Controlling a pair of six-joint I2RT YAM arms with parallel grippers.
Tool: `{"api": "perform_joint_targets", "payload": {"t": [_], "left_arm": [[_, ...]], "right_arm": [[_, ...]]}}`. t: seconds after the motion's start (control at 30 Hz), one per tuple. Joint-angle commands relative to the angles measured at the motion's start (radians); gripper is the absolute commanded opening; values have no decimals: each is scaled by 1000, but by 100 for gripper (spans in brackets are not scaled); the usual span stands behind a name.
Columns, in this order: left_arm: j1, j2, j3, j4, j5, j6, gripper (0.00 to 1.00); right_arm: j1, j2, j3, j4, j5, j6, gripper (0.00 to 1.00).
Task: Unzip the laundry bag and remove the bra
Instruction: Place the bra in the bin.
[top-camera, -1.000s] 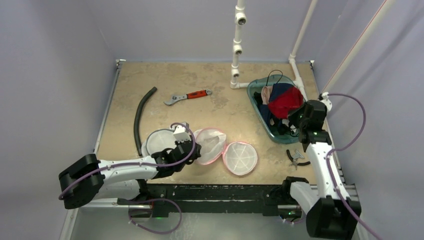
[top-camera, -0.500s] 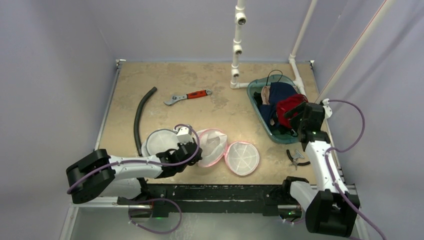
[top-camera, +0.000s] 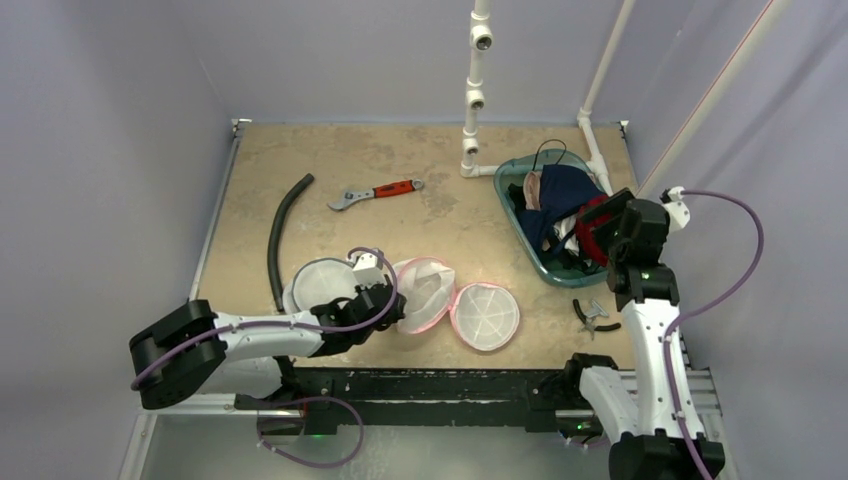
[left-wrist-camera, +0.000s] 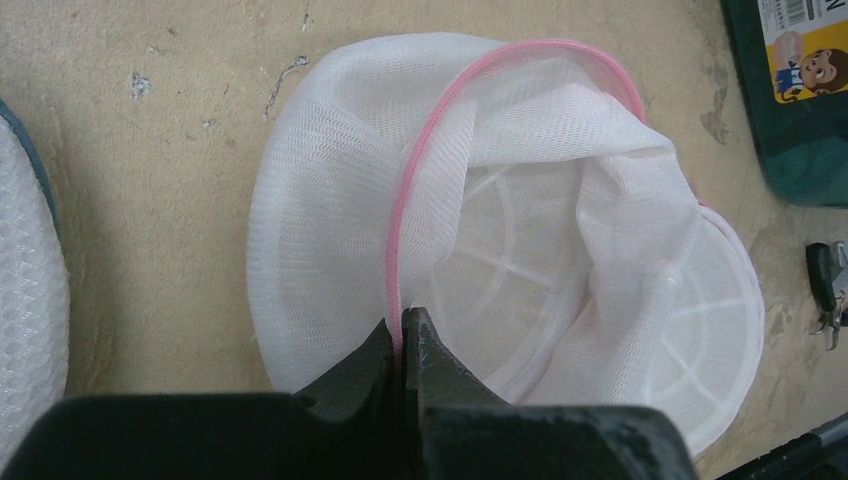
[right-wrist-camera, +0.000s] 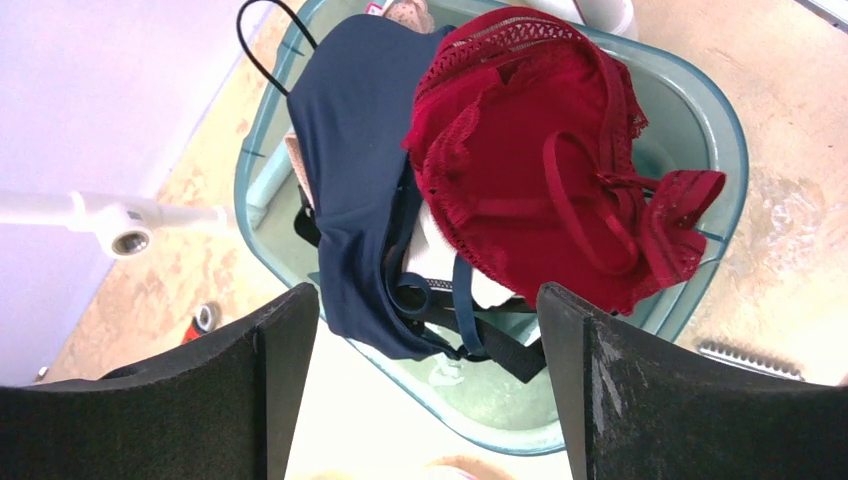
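**Bag rim pinched, bra lying in the bin**

The left gripper (left-wrist-camera: 403, 345) is clamped tight on the pink rim (left-wrist-camera: 440, 130) of the laundry bag (left-wrist-camera: 330, 200), which sits at the tabletop's near edge beside a second mesh bag (top-camera: 318, 282). The right gripper (right-wrist-camera: 425, 300) gapes wide and holds nothing. It hangs above the teal bin (right-wrist-camera: 715, 120) by the right edge, where the red bra (right-wrist-camera: 540, 160) lies on a navy garment (right-wrist-camera: 355, 150). A hose (top-camera: 278, 235) and a wrench (top-camera: 377, 192) lie nearer the far-left corner. The writing on the bin's monkey sticker (left-wrist-camera: 805, 60) is unreadable.
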Motion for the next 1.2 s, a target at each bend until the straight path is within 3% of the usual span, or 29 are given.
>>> {"api": "perform_joint_targets", "payload": {"t": [0.0, 0.23, 0.5, 0.67, 0.8, 0.97, 1.1, 1.17], "left_arm": [[5, -31, -3, 21, -3, -24, 0], [5, -45, -4, 6, -3, -23, 0], [5, -74, 3, -29, 19, -4, 0], [5, -96, 9, -36, 43, 20, 0], [5, -117, 53, -99, 48, 49, 3], [5, -184, 105, -205, 36, 92, 16], [4, -245, 150, -301, 22, 146, 41], [4, -276, 179, -352, 7, 198, 49]], "right_arm": [[17, -16, 16, -36, 58, -11, 80], [15, -43, -136, 153, 131, 33, 75], [12, 124, -222, 470, -53, 33, 62], [12, 200, -235, 504, -121, 15, 70], [35, 43, -194, 443, -60, -53, 77], [269, -129, -104, 314, 39, -62, 83], [496, -66, -53, 250, 77, -52, 85], [666, 2, -47, 238, 135, -37, 85]]}}
